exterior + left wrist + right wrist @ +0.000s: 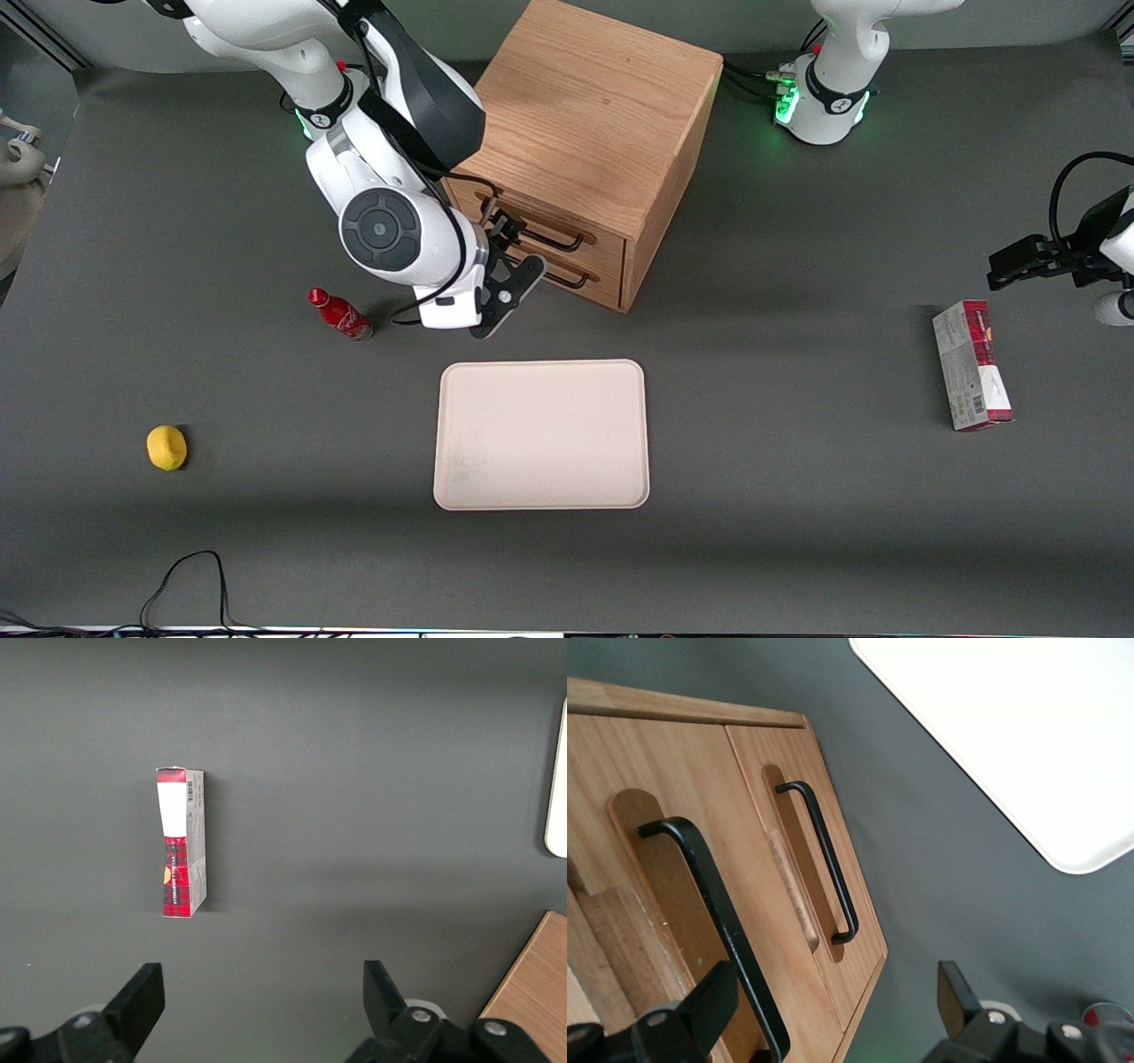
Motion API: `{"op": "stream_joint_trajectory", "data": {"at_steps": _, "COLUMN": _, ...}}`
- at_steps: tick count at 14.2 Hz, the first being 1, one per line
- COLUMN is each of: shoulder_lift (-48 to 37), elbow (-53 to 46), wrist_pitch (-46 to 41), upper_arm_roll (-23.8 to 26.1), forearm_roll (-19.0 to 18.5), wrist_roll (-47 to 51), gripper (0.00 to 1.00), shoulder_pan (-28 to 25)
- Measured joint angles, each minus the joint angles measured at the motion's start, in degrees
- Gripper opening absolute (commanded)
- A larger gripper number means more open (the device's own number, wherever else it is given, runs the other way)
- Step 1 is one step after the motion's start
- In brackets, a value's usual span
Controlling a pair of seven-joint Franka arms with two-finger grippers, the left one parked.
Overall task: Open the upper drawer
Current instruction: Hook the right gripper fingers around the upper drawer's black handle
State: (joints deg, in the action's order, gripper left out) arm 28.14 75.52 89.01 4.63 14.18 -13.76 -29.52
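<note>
- The tool (498, 232) hangs in front of the oak cabinet (589, 115), level with the upper drawer (540, 229), fingers spread wide and holding nothing.
- In the right wrist view the drawer's black wire handle (718, 904) runs beside one fingertip (709, 997) (contact unclear).
- On the worktop (797, 496), a beige tray (541, 434) lies at the cabinet's 6 o'clock.

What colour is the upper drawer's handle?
Black, clearest in the right wrist view: the handle sits by the open gripper.

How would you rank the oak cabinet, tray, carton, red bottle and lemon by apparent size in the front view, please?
1. Oak cabinet
2. Tray
3. Carton
4. Red bottle
5. Lemon, close to the bottle, so unsure.
The gripper is open at the upper drawer's handle.
</note>
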Motion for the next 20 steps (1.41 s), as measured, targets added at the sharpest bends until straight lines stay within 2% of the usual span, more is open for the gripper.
{"op": "stream_joint_trajectory", "data": {"at_steps": 6, "shoulder_lift": 1.36, "elbow": 0.01, "wrist_pitch": -0.19, "upper_arm_roll": 1.34, "forearm_roll": 0.54, "wrist_roll": -3.75, "gripper": 1.00, "shoulder_pan": -0.01}}
{"op": "stream_joint_trajectory", "data": {"at_steps": 20, "shoulder_lift": 3.75, "elbow": 0.72, "wrist_pitch": -1.60, "upper_arm_roll": 3.28, "forearm_roll": 0.56, "wrist_roll": -5.57, "gripper": 1.00, "shoulder_pan": -0.78}}
